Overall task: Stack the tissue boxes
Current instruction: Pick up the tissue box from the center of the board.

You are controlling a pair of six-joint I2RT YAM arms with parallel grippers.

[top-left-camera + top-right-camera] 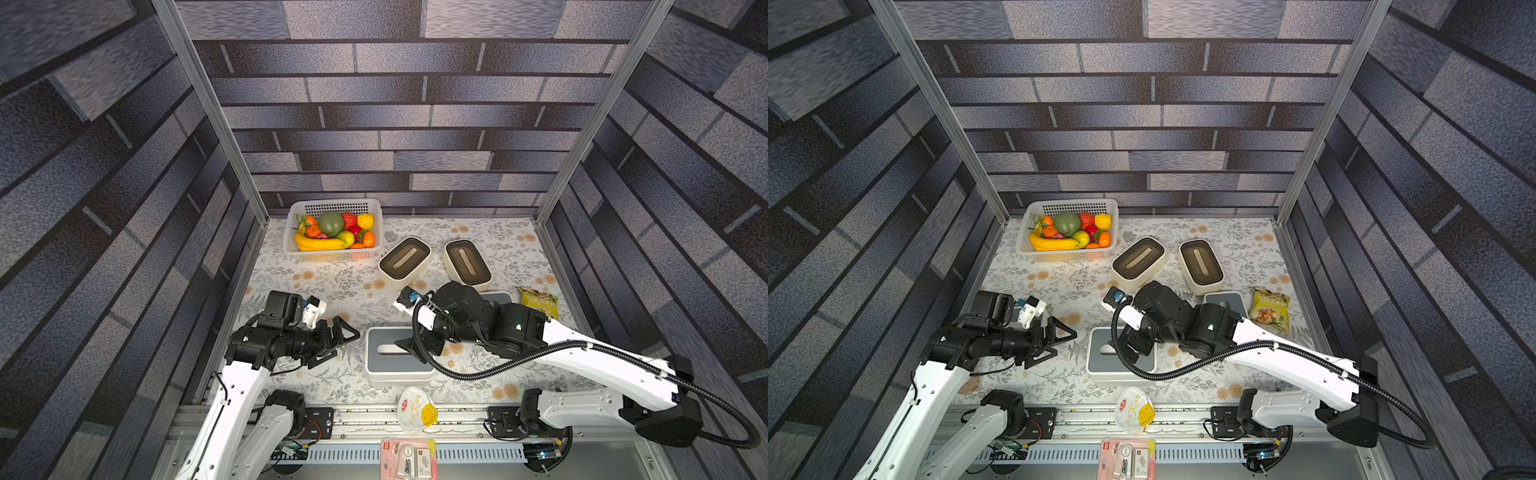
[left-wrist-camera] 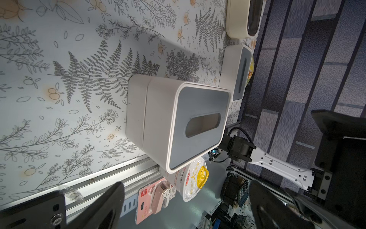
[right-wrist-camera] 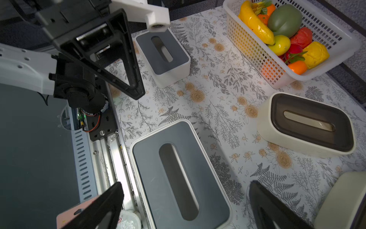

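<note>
The left tool hovers with jaws apart just beside a white rectangular plastic tissue box with a slotted grey lid, which sits on another white box near the front edge of the floral desk. Over that lid the right tool is spread wide, gripping nothing. A second grey-lidded box lies farther right.

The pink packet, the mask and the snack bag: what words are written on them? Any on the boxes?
"deli", it seems, in small white letters on a red tag, on the pink card pack; its other print is too small to read.
Mask packet: red print, too blurred to read.
Snack bag: print too small to read.
Tissue boxes: no words that I can see.
</note>
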